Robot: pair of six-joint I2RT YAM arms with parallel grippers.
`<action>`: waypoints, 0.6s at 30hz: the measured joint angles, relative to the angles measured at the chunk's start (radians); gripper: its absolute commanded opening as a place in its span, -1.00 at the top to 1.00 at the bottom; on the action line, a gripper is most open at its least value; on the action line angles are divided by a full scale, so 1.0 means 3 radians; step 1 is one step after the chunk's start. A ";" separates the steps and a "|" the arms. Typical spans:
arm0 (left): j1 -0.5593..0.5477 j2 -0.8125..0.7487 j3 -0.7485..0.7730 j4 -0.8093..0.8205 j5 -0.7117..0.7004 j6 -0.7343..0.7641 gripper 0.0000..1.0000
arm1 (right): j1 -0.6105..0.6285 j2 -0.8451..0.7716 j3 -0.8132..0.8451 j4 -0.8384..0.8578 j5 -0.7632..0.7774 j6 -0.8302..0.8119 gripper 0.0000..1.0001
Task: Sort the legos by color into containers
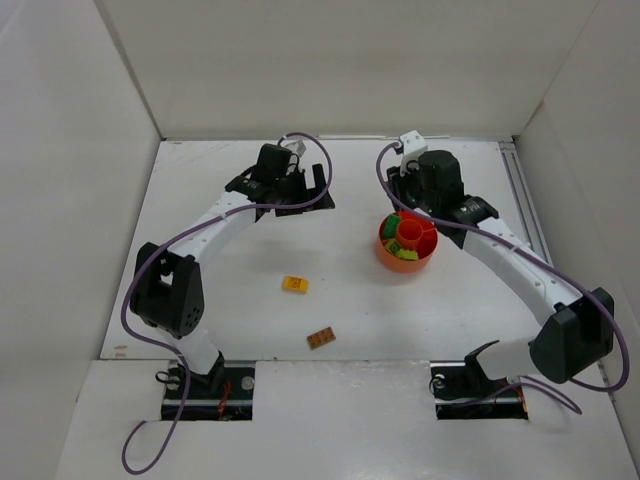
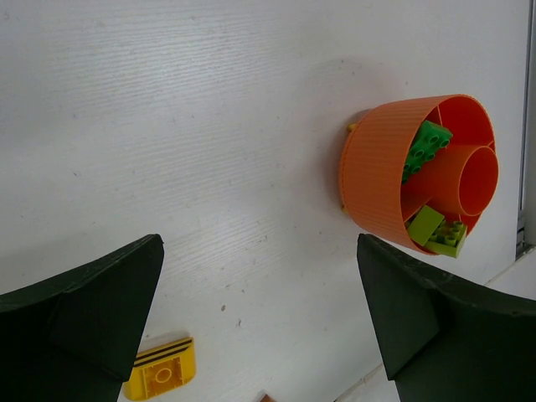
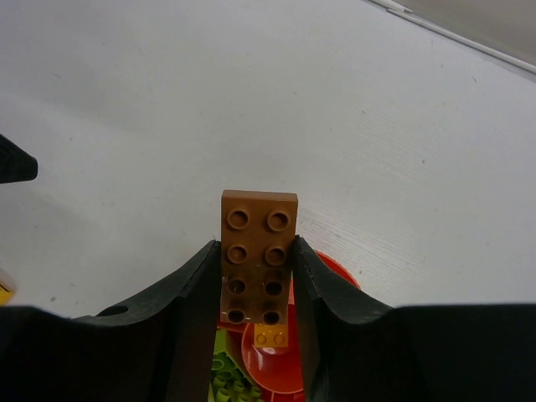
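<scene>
The orange-red bowl (image 1: pixel 384 252) stands right of the table's middle and holds green, lime, yellow and orange bricks. My right gripper (image 3: pixel 258 249) hangs just above the bowl (image 3: pixel 337 275), shut on a brown two-by-four brick (image 3: pixel 260 213), studs facing the camera. Under it lie an orange brick (image 3: pixel 274 337) and lime bricks (image 3: pixel 224 375). My left gripper (image 2: pixel 260 247) is open and empty, over bare table left of the bowl (image 2: pixel 381 176). A yellow brick (image 1: pixel 294 285) and a brown-orange brick (image 1: pixel 321 339) lie loose on the table.
White walls close in the table at the back and both sides. A metal rail (image 1: pixel 525 205) runs along the right edge. The yellow brick also shows by my left finger in the left wrist view (image 2: pixel 161 377).
</scene>
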 measured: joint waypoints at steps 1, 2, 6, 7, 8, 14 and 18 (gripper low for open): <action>0.0000 0.0000 0.0000 0.0000 -0.0001 0.0000 -1.00 | 0.0001 0.0006 0.0000 0.0000 0.0000 0.0000 0.30; 0.0000 0.0000 0.0000 -0.0001 -0.0001 0.0000 -1.00 | 0.0009 0.0014 0.0001 0.0004 0.0000 0.0001 0.30; 0.0000 0.0000 0.0000 0.0000 -0.0001 0.0000 -1.00 | 0.0070 0.0052 0.0004 0.0009 0.0003 0.0001 0.30; 0.0000 0.0000 0.0000 -0.0001 -0.0001 0.0000 -1.00 | 0.0093 0.0061 0.0004 0.0010 0.0003 0.0001 0.30; 0.0000 0.0000 0.0000 -0.0001 -0.0001 0.0000 -1.00 | 0.0108 0.0065 0.0004 0.0010 0.0004 0.0001 0.30; 0.0000 0.0000 0.0000 0.0000 0.0000 0.0000 -1.00 | 0.0181 0.0066 -0.0003 0.0011 0.0008 0.0015 0.30; 0.0000 0.0000 0.0000 0.0000 0.0000 0.0000 -1.00 | 0.0216 0.0066 -0.0008 0.0013 0.0027 0.0018 0.30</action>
